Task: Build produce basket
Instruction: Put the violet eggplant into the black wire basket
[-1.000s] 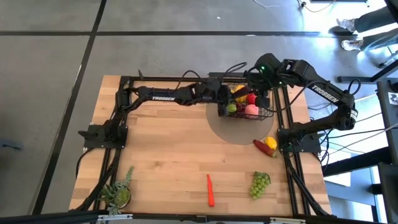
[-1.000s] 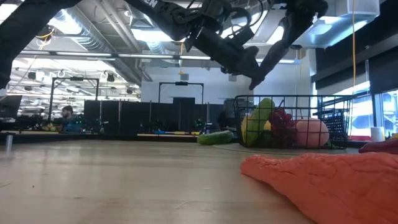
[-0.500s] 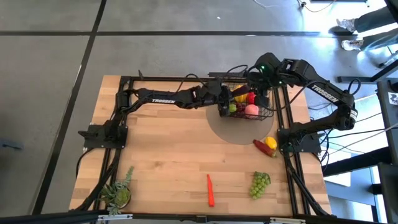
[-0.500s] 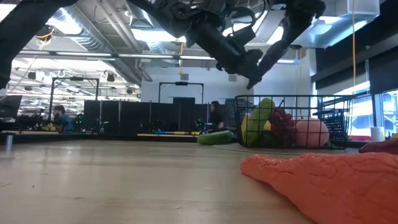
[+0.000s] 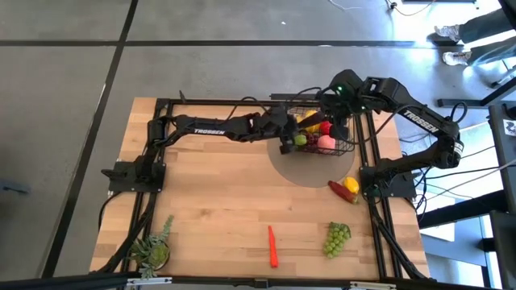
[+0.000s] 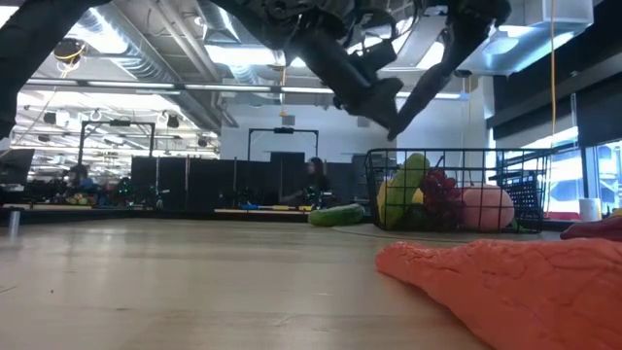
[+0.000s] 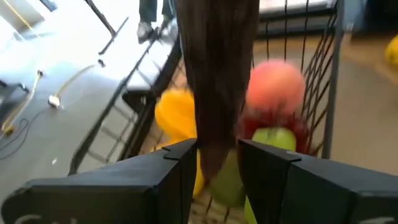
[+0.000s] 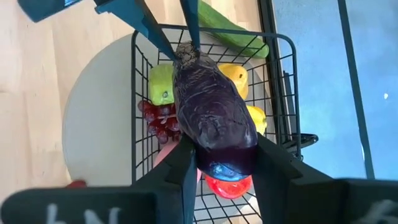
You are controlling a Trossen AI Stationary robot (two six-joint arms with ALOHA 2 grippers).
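I have the basket (image 5: 318,135) well on its way — it sits at the far right of the bench (image 5: 226,209) on a grey round mat, already holding a pink peach (image 5: 326,142), a green piece, dark grapes, a red piece and something yellow. My right hand (image 8: 219,163) is clenched on the purple eggplant (image 8: 214,124) and holds it above the basket, so that one is not in yet. Across from it, my left hand (image 7: 216,163) has its two fingers on either side of the eggplant's narrow end; whether they actually press it, I cannot tell.

Left out on the bench: the carrot (image 5: 272,246) and green grapes (image 5: 337,238) at the near edge, a red pepper and lemon (image 5: 350,185) near the right arm's base, and a cucumber (image 6: 335,214) lying just beside the basket.

The eggplant looks dark, glossy and faintly wrinkled — fat at my right hand, tapering toward the left.
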